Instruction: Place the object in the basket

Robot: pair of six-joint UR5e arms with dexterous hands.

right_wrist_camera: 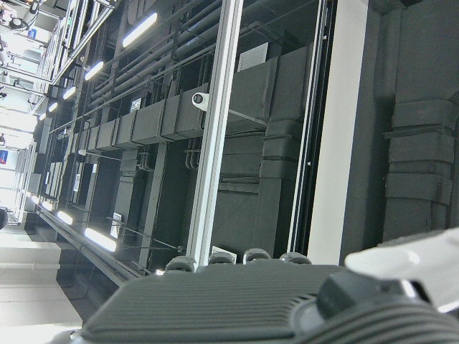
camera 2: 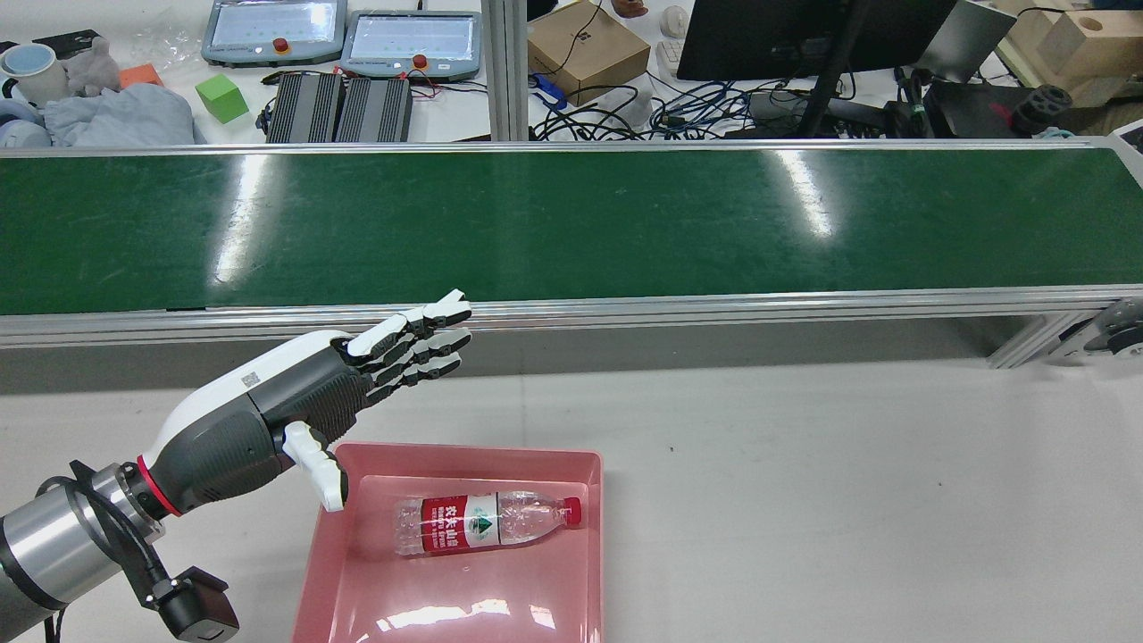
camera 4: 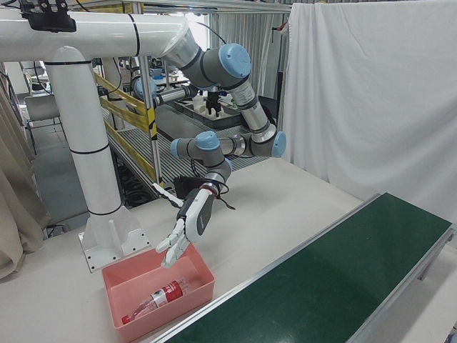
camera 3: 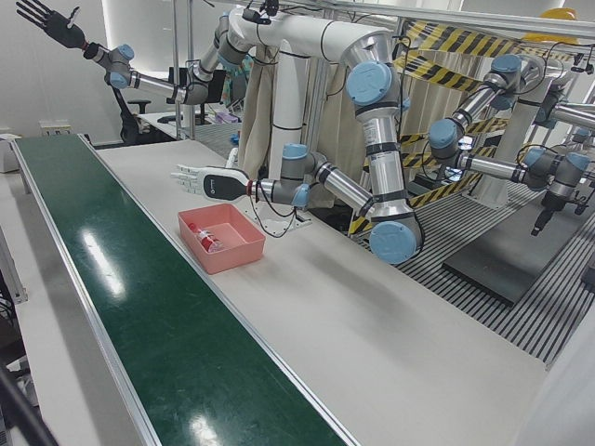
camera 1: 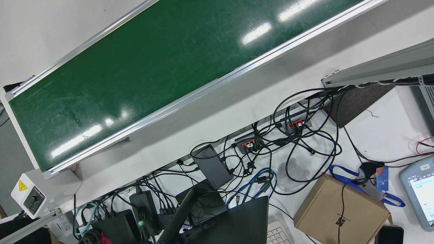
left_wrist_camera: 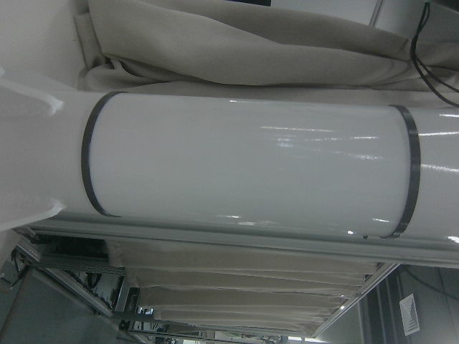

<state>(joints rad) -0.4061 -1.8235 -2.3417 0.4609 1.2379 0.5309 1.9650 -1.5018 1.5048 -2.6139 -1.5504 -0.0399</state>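
A clear plastic bottle (camera 2: 487,524) with a red label and red cap lies on its side in the pink basket (camera 2: 593,554) on the white table. It also shows in the left-front view (camera 3: 206,239) and the right-front view (camera 4: 158,296). My left hand (camera 2: 357,375) is open and empty, fingers stretched toward the belt, above the basket's far-left corner. It also shows in the left-front view (camera 3: 200,179) and the right-front view (camera 4: 187,225). My right hand (camera 3: 42,19) is raised high, fingers spread, holding nothing.
The green conveyor belt (camera 2: 571,223) runs across beyond the basket, with aluminium rails. Behind it a bench holds pendants, a cardboard box (camera 2: 585,49) and cables. The white gantry column (camera 4: 86,143) stands by the basket.
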